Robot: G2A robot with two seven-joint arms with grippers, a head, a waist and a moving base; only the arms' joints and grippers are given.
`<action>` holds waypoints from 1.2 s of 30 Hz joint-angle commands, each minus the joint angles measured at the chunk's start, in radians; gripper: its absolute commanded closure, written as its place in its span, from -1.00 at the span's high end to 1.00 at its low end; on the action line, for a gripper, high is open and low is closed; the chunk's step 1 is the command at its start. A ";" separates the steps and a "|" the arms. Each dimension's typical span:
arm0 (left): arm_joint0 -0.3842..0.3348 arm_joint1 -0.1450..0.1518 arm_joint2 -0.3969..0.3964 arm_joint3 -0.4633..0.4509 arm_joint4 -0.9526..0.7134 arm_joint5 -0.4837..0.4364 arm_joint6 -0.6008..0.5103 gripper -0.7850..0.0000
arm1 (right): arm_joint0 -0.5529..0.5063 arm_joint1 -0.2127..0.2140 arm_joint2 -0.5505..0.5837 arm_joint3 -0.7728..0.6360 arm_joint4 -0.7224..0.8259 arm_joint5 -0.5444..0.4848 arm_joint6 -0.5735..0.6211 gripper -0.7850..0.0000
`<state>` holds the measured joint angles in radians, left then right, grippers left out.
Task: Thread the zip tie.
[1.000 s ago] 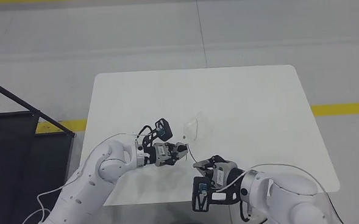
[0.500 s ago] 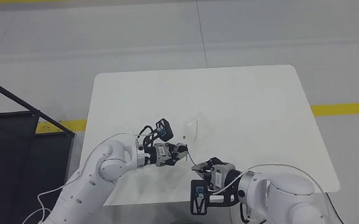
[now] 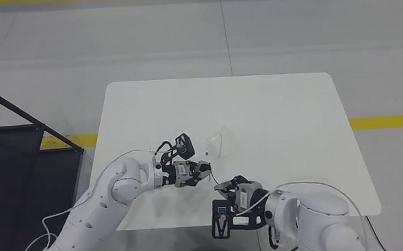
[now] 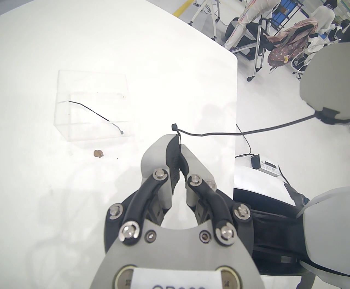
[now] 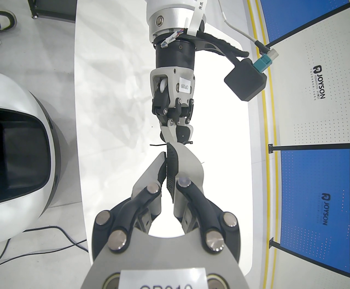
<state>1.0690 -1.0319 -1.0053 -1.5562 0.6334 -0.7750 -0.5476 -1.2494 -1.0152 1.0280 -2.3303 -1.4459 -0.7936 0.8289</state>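
The zip tie (image 3: 215,175) is sitting over the near part of the table (image 3: 276,108), bridging the short gap between the two grippers. The left gripper (image 3: 202,169) is clamping it with its jaws pressed fully together. That arm is lying low across the table's near left side, with its forearm pointing toward the robot's right. The right gripper (image 3: 223,187) is likewise closed tight on the tie. Its arm is folding in at the near edge, with the fingers aiming toward the robot's left to meet the other pair tip to tip.

In the left wrist view, the zip tie (image 4: 174,126) is showing its small square head just past the left gripper (image 4: 177,141). A clear box (image 4: 93,109) is standing beyond it with a second black tie (image 4: 93,110) inside and a brown speck (image 4: 98,153) lying beside it.

In the right wrist view, the zip tie (image 5: 157,145) is running sideways as a thin strand across the tips of the right gripper (image 5: 171,153). The left gripper (image 5: 177,136) is facing it head-on.
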 commanded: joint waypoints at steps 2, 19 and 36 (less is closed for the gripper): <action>0.001 0.000 0.000 0.000 0.000 0.000 0.000 -1.00 | 0.003 0.000 -0.001 0.000 0.003 0.005 0.006 -1.00; 0.003 0.003 0.004 -0.004 0.009 -0.011 -0.006 -1.00 | -0.005 -0.003 0.007 -0.013 -0.022 0.099 0.004 -1.00; 0.000 0.005 0.009 -0.004 0.009 -0.021 -0.013 -1.00 | -0.036 -0.003 0.038 -0.020 -0.065 0.159 -0.045 -1.00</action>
<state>1.0693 -1.0266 -0.9964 -1.5595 0.6419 -0.7952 -0.5594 -1.2838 -1.0183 1.0650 -2.3500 -1.5100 -0.6371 0.7837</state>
